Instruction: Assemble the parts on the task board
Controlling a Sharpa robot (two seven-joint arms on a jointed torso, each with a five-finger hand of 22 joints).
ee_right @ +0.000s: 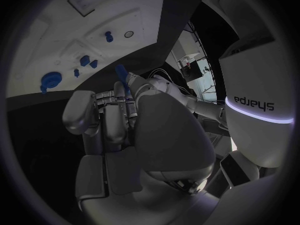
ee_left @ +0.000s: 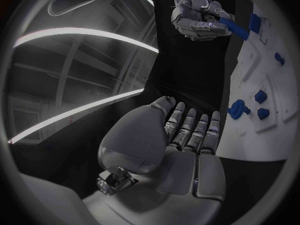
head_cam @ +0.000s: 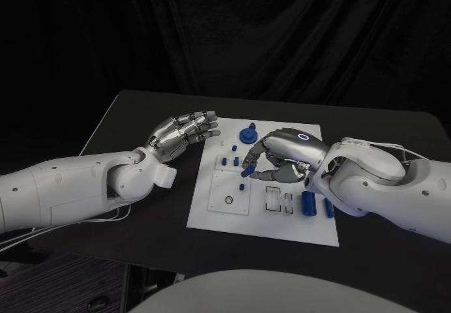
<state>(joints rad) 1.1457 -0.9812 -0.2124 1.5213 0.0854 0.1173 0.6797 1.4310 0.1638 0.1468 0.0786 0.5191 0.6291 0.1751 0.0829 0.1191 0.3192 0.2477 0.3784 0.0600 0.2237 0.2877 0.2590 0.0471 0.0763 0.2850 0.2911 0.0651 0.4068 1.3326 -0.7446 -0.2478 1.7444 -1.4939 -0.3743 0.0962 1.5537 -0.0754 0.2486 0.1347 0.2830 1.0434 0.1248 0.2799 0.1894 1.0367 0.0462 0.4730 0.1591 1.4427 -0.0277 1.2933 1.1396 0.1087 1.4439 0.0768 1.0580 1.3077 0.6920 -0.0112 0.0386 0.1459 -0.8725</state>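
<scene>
At the near end of the task board (head_cam: 212,218), around five o'clock from its middle, two blue cylinders (head_cam: 309,201) lie side by side close to the right arm, next to dark rectangular slots (head_cam: 274,199); a ring-shaped outline (head_cam: 227,199) lies at about seven o'clock. Over the board's middle the right hand (head_cam: 278,160) hangs with its fingers curled in, pinching a slim blue peg (head_cam: 247,172) whose tip points down toward the plate; the right wrist view shows the same peg (ee_right: 123,77) sticking out from between the fingers. At nine o'clock, off the board's left edge, the left hand (head_cam: 178,136) hovers above the black table (head_cam: 122,124) holding nothing, fingers extended and lying close together. Farther off, toward twelve o'clock, small blue pieces (head_cam: 232,160) stand on the board, and beyond them a round blue gear-like part (head_cam: 247,135) sits near the far edge.
</scene>
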